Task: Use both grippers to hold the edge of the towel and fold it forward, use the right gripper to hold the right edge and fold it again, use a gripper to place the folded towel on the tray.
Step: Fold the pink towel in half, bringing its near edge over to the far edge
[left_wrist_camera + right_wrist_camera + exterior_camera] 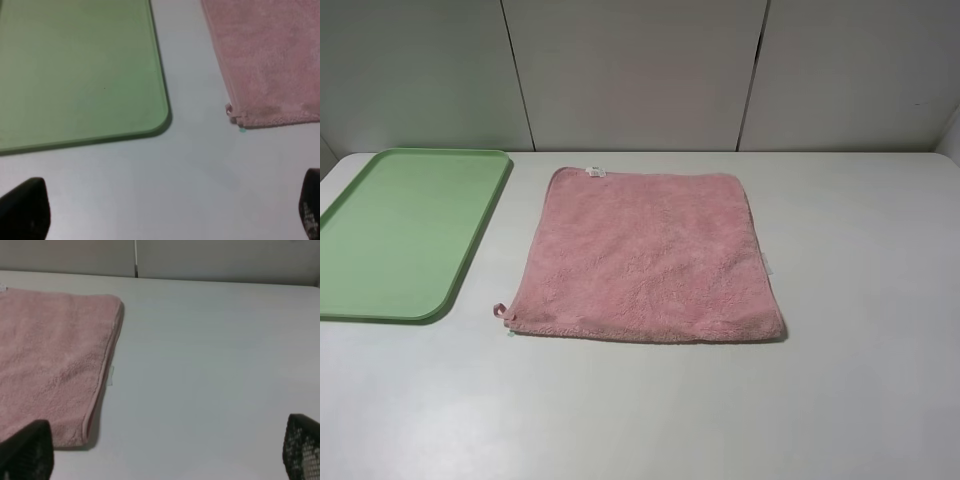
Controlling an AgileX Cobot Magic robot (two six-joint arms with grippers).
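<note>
The pink towel (650,257) lies flat and spread open on the white surface (860,390), near the middle. It is not folded. A small white label (595,171) sits on its far hem, close to the far left corner. A little pink loop (500,311) sticks out at the near left corner. A tiny pale tag (767,265) peeks out from the right edge.

The green tray (405,235) lies to the left of the towel. The 2 do not touch; a strip of bare surface runs between them. Part of the tray runs out of the high view on the left. A grey wall (640,70) stands behind the surface.

The left fingers (22,210) are spread wide apart. Only their 2 black tips show. They hang over bare surface, near the tray's round near corner and the towel's loop corner. They hold nothing.

The right fingers (27,452) are spread wide apart too. 1 tip is by the towel's near right corner, and the other is over bare surface. They hold nothing. The 1st tip does not touch the towel.
</note>
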